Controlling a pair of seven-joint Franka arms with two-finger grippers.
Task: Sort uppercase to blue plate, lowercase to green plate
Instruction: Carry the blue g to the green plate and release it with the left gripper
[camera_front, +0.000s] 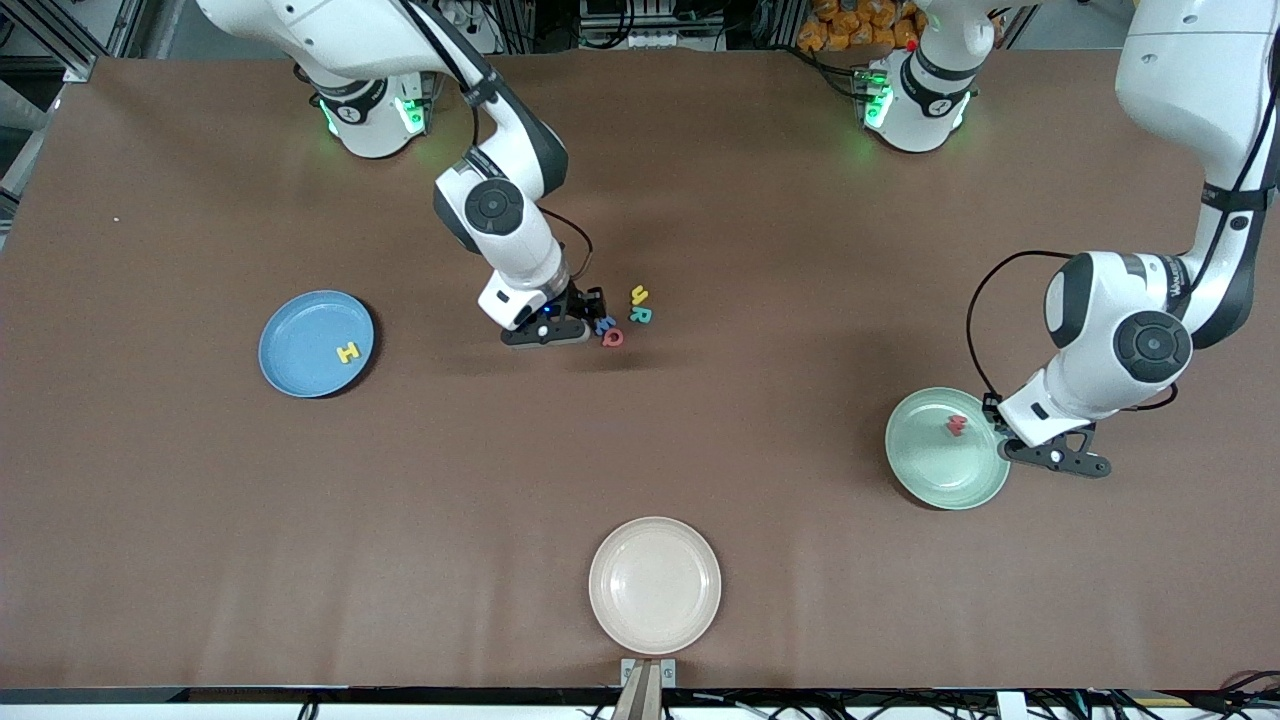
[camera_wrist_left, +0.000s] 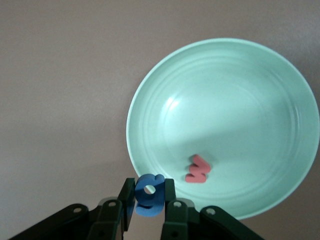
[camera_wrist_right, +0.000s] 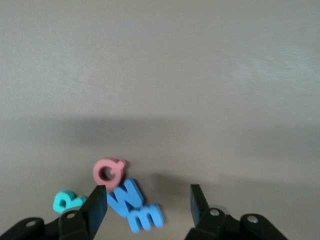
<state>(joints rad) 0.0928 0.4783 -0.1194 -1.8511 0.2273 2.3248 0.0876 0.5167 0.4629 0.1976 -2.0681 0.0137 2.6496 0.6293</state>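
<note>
A rounded blue lowercase letter (camera_wrist_left: 149, 195) was held pinched in the left gripper (camera_wrist_left: 148, 202) over the green plate's (camera_front: 925, 475) rim; 1 red w (camera_front: 956, 425) lay inside. The right gripper (camera_wrist_right: 148, 204) was spread wide above the blue letters (camera_wrist_right: 135, 207) mid-table.

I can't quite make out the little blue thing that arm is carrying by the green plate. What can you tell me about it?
It is a small blue letter, rounded like a lowercase g, thick and soft-looking like cut foam, with a round hole through its bowl. The left gripper has its jaws shut on it, one on each side, so it hangs upright in the air. It is over the rim of the green plate and not yet lying in it. A red w already lies in that plate, apart from it.
</note>
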